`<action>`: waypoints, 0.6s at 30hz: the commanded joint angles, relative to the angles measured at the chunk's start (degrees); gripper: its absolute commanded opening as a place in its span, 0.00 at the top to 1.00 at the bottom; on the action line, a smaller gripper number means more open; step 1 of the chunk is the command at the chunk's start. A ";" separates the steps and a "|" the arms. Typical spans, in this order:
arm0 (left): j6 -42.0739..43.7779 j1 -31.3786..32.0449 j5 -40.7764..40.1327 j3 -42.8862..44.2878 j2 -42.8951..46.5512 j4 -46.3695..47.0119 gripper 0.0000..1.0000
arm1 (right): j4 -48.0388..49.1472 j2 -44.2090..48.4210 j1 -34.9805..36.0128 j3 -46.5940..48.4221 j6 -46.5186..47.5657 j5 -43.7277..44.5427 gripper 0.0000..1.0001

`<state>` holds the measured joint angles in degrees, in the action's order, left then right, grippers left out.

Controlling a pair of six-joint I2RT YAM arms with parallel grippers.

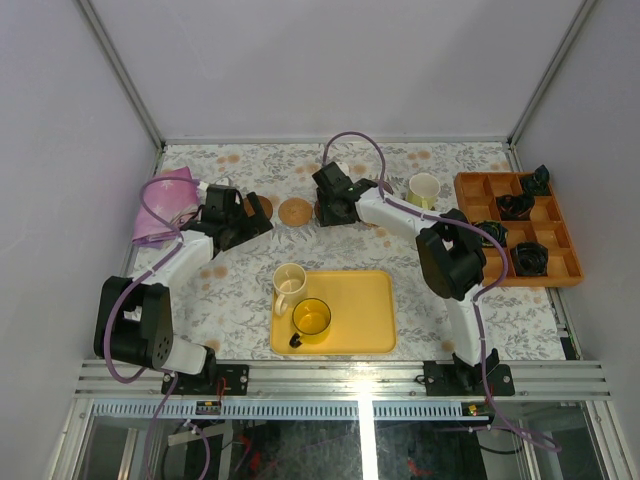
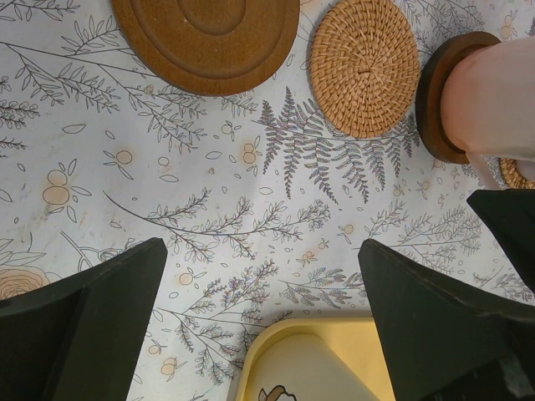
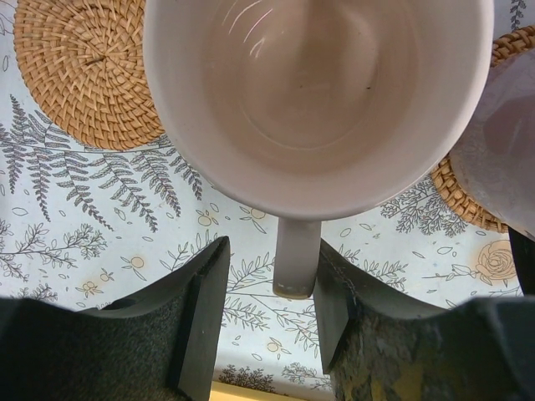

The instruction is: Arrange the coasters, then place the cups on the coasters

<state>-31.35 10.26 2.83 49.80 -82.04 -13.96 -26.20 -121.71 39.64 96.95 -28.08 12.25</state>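
The pink cup (image 3: 318, 83) stands on a dark brown coaster (image 2: 435, 100) at the back of the table. My right gripper (image 3: 272, 251) straddles its handle (image 3: 297, 259); the jaws are open, with a clear gap on the left side. Woven coasters (image 3: 84, 67) (image 3: 468, 196) lie on either side of the cup. My left gripper (image 2: 261, 251) hangs wide open and empty over the cloth, short of a brown ringed coaster (image 2: 209, 33) and a woven coaster (image 2: 364, 67). A cream cup (image 1: 289, 282) and a yellow cup (image 1: 311, 318) sit on the yellow tray (image 1: 375, 330). A pale cup (image 1: 424, 190) stands at the back right.
An orange compartment box (image 1: 565, 270) with small black objects sits at the right edge. A pinkish-purple object (image 1: 165, 205) lies at the back left beside my left arm. The tray's corner (image 2: 276, 351) lies just under my left gripper. A blurred greyish shape (image 3: 501, 142) is close on the right.
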 commanded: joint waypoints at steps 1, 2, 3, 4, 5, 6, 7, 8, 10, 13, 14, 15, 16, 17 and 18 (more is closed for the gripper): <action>0.11 0.40 0.44 1.71 0.81 0.30 0.00 | 1.13 2.79 0.26 0.39 0.59 -0.81 0.50; 0.33 0.43 0.57 1.78 1.22 -0.04 0.00 | 1.00 2.79 0.22 0.43 0.57 -0.63 0.50; 0.52 0.44 0.70 1.86 1.81 -0.33 0.00 | 0.85 2.78 0.26 0.37 0.59 -0.56 0.50; 0.81 0.52 1.00 1.94 2.19 -0.63 0.00 | 0.69 2.79 0.26 0.27 0.59 -0.34 0.50; 1.08 0.59 1.39 2.07 2.72 -1.08 0.00 | 0.57 2.92 0.26 0.08 0.63 -0.23 0.50; 1.38 0.62 2.07 2.21 3.30 -1.60 0.00 | 0.49 3.15 0.26 -0.22 0.65 -0.11 0.49; 1.73 0.66 3.11 2.29 3.93 -2.06 0.00 | 0.53 3.45 0.33 -0.65 0.57 -0.04 0.49; 2.00 0.79 4.03 2.27 4.59 -2.55 0.00 | 0.57 3.87 0.35 -1.22 0.50 -0.12 0.48; 2.68 1.27 5.75 2.24 6.07 -3.76 0.00 | 0.54 5.03 0.37 -2.21 0.41 -0.22 0.47; 3.80 3.04 5.27 1.94 9.13 -6.80 0.00 | 0.41 7.51 0.69 -5.19 0.26 -0.14 0.44; 4.10 3.69 4.88 1.83 10.22 -8.03 0.00 | 0.37 8.53 0.82 -6.22 0.31 -0.04 0.42; 4.40 4.33 4.64 1.78 11.29 -9.25 0.00 | 0.31 9.59 0.93 -7.25 0.25 0.08 0.39; 4.53 4.82 4.26 1.90 12.25 -10.62 0.00 | 0.25 10.70 1.03 -8.29 0.17 0.11 0.38; 4.54 5.42 4.11 2.07 13.19 -12.11 0.00 | 0.14 11.89 1.24 -9.41 0.13 0.06 0.36; 4.62 6.18 4.05 2.32 13.96 -13.76 0.00 | -0.01 13.07 1.47 -10.34 0.08 0.11 0.34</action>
<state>-28.77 14.50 6.68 50.11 -71.31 -21.19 -26.37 -115.68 39.99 88.90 -28.05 12.32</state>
